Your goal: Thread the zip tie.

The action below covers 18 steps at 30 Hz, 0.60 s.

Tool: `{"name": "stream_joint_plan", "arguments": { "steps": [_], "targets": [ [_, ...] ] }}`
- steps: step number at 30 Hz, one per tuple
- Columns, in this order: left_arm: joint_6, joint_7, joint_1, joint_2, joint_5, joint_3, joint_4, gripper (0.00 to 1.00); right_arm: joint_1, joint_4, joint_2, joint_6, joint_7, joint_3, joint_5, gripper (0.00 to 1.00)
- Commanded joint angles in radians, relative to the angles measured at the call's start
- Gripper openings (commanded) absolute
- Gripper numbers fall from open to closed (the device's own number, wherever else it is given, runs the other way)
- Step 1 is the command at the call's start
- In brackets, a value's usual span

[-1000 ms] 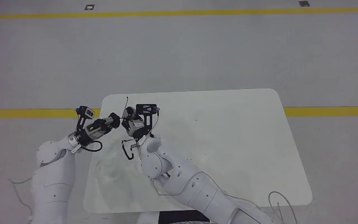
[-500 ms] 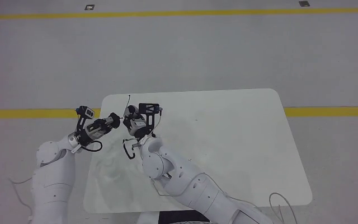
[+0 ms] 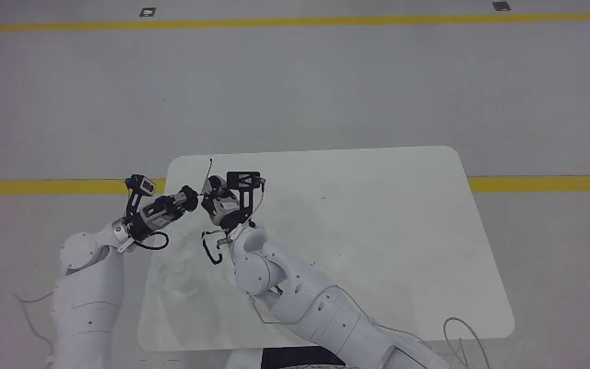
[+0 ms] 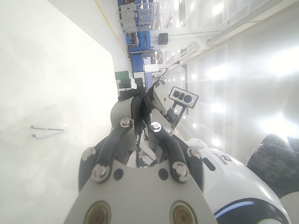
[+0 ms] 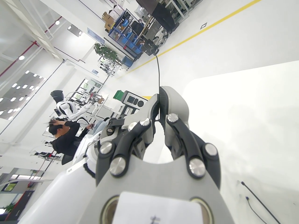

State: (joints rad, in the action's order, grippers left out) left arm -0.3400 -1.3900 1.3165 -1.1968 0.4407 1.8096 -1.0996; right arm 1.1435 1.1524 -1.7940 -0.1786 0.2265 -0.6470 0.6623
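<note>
Over the far left corner of the desk (image 3: 387, 240), the left end effector (image 3: 191, 197) points rightward with its fingers drawn together, almost tip to tip with the right end effector (image 3: 211, 195). I cannot tell whether the left one grips anything. The right end effector is clamped on the thin black zip tie (image 5: 158, 71), whose free length rises clear of the pads. Two spare ties (image 4: 48, 129) lie flat on the desk, close together.
</note>
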Motion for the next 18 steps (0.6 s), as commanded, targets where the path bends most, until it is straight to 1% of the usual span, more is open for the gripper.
{"name": "stream_joint_plan", "arguments": {
  "steps": [1,6,10,18],
  "targets": [
    [0.000,0.000,0.000,0.000,0.000,0.000,0.000,0.00,0.000,-0.001,0.000,-0.001,0.000,0.000,0.000,0.00],
    [0.000,0.000,0.000,0.000,0.000,0.000,0.000,0.00,-0.002,-0.004,-0.001,-0.006,0.000,0.002,0.003,0.00],
    [0.000,0.000,0.000,0.000,0.000,0.000,0.000,0.00,-0.003,-0.002,-0.001,-0.017,0.020,0.004,0.009,0.00],
    [0.000,0.000,0.000,0.000,0.000,0.000,0.000,0.00,-0.003,0.010,0.001,-0.070,0.058,0.029,0.018,0.00]
  ]
}}
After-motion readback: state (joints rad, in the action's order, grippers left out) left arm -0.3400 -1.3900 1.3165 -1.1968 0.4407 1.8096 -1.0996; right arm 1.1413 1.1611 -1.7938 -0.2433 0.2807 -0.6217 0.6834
